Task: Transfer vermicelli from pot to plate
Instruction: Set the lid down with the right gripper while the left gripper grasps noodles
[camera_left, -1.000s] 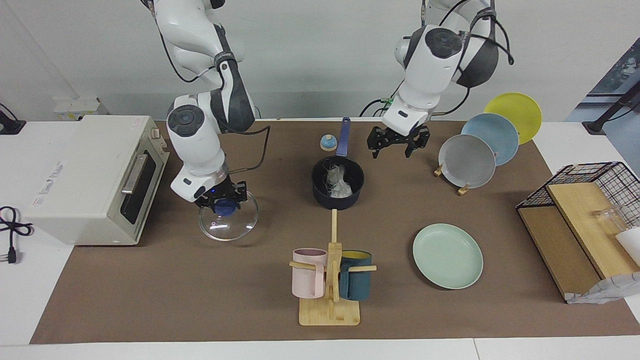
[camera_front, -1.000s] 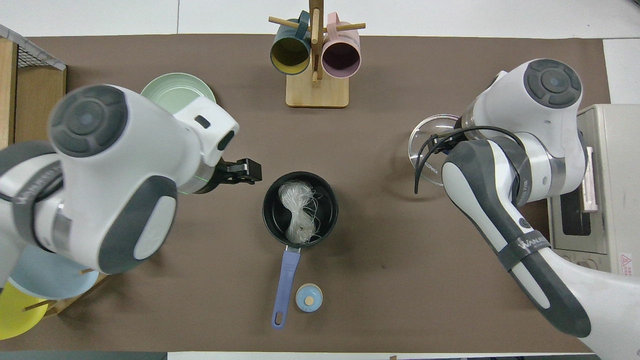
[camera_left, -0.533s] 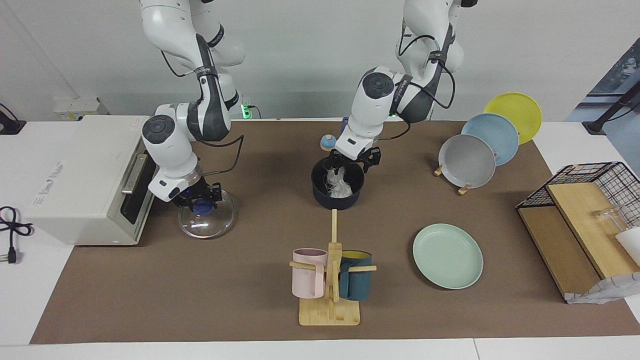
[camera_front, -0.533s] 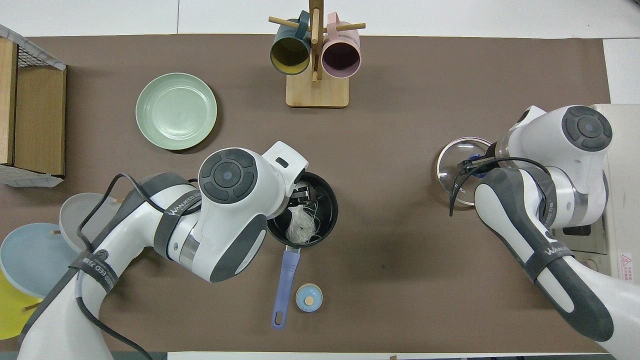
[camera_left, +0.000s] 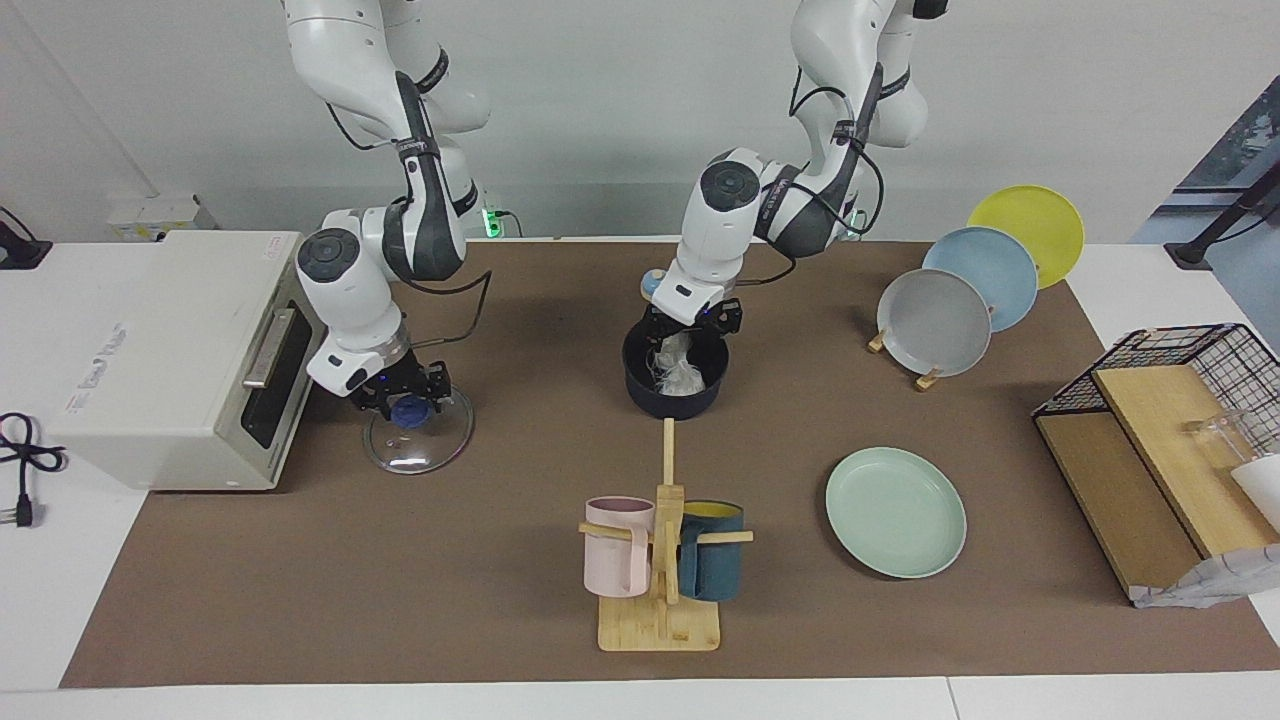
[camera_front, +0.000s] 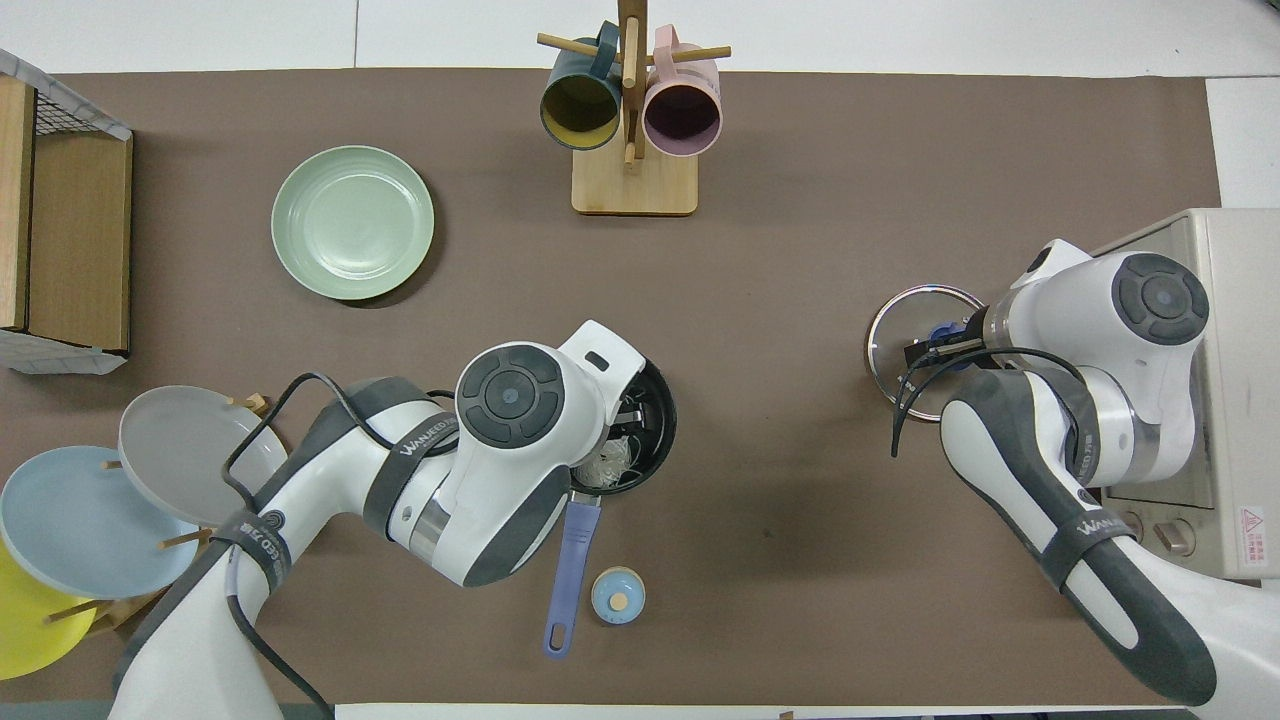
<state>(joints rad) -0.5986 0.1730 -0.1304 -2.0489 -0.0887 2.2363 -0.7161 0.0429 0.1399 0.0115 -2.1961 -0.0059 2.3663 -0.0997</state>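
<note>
Left claw (camera_left: 690, 322): mine, low over the pot's mouth with the tips dipped into the vermicelli; the fingers are apart, not pinched on the strands, though my own wrist hides them from above.
Vermicelli (camera_left: 677, 368): a pale tangle inside the pot, heaped toward the wall at 12 o'clock of the pot in the facing view, directly under my left claw.
Pot (camera_left: 674, 374): dark navy, standing mid-worktop; its blue handle (camera_front: 570, 575) points back toward the robots, with a small blue bell (camera_front: 618, 595) just beside the handle.
Plate (camera_left: 895, 511): mint green and bare, lying at about 4 o'clock from the pot in the facing view, well apart from it and toward the left arm's end of the worktop.
Right claw (camera_left: 404, 398): mine too, opening around the blue knob of the glass lid (camera_left: 418, 432), which sits tilted on the worktop in front of the toaster oven (camera_left: 175, 355); this arm waits.
Step in hand: I judge this to be the grab of the noodles, the first part of the transfer.
Next move: it calls for a firm pinch on a thick bunch, a straight lift clear of the rim, then a carry over to the plate without trailing strands.
</note>
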